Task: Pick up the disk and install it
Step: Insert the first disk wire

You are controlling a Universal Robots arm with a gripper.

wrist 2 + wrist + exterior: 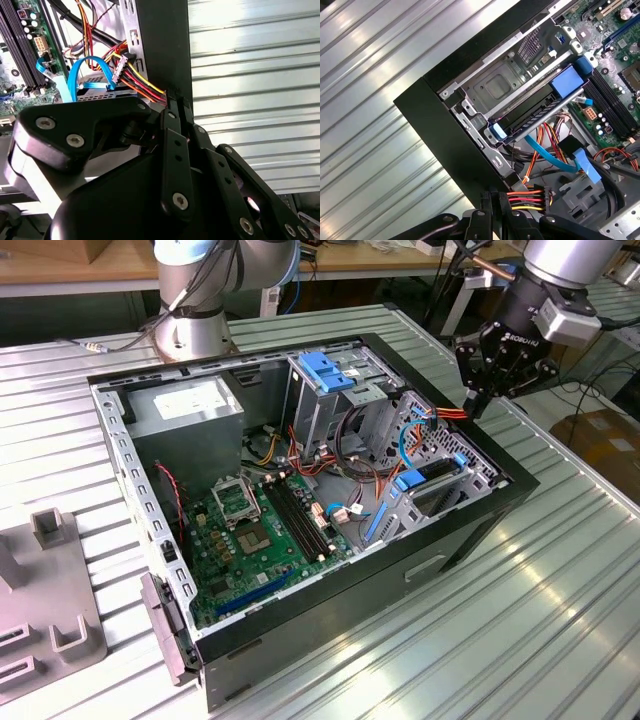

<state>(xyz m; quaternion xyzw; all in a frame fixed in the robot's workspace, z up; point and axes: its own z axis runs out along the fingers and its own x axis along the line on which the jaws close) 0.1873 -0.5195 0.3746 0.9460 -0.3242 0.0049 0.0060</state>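
Spanning the ribbed metal bench [560,620], the open computer case [470,540] lay on its side with its motherboard [260,530] exposed. At the case's corner nearest the arm sat a metal drive bay [495,87], and the disk [530,107] appeared to lie in that bay, dark between its blue side rails, one rail end against the case's wall. I judged the picking step done and the installing step in hand or nearly finished, though I could not tell whether the disk was fully seated.

Over the case's rim beside that bay hung the gripper [478,400], its fingers drawn together on some wires in both wrist views. The fingertips [495,200] held a power connector [542,197] by its red, yellow and black wires. Any further move there would take those wires along.
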